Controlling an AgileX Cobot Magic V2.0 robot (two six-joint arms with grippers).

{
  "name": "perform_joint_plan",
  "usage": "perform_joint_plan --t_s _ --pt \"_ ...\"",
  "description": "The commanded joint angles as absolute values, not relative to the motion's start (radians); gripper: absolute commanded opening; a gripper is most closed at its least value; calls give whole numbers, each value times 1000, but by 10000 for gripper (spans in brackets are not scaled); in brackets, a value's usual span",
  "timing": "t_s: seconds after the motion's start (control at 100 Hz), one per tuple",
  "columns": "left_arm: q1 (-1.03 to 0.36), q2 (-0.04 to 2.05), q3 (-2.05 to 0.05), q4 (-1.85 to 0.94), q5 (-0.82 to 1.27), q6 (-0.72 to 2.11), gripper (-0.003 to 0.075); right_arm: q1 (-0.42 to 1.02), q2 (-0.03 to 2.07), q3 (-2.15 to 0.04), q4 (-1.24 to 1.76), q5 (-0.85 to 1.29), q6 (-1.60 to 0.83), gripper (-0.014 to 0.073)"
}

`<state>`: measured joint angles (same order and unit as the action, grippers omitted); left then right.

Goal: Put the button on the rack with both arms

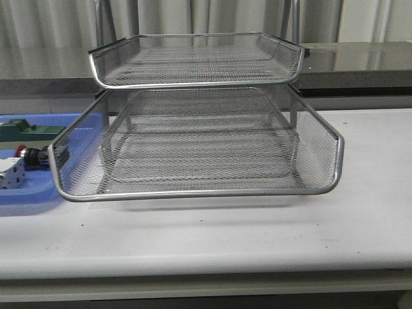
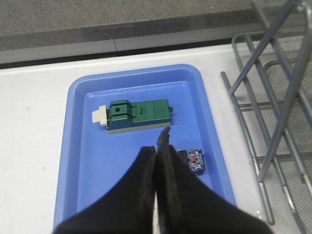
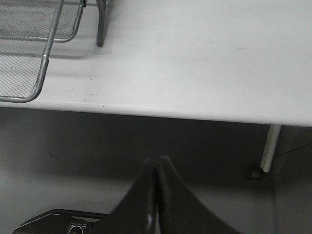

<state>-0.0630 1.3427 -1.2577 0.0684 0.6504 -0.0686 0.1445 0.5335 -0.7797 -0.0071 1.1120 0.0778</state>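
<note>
Both grippers, left (image 2: 157, 146) and right (image 3: 157, 168), have fingers pressed together and hold nothing; the button (image 1: 33, 156) lies in the blue tray (image 1: 29, 194) left of the rack (image 1: 193, 190), so a descent without opening risks knocking it aside.

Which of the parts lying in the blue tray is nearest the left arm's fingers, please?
The button, with its black rear block showing right beside the closed fingers of the left gripper. The green block lies farther off across the blue tray.
</note>
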Motion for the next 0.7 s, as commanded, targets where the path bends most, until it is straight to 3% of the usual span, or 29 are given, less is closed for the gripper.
perform_joint_plan --t_s 0.0,0.3,0.38,0.52,0.69 --pt "-64 1402 -1356 102 636 -71 -20 142 536 -816 -21 1062 80 -71" --pt "-64 1558 -1447 107 667 -69 -17 142 536 -816 -21 1062 80 -71" --pt "-64 1565 -1447 107 674 -69 21 142 536 -816 -21 1062 80 -71" --pt "-64 1568 -1447 109 694 -68 216 142 536 -816 -21 1062 80 -71" --pt "-64 1568 -1447 113 733 -20 576 142 536 -816 -21 1062 80 -71"
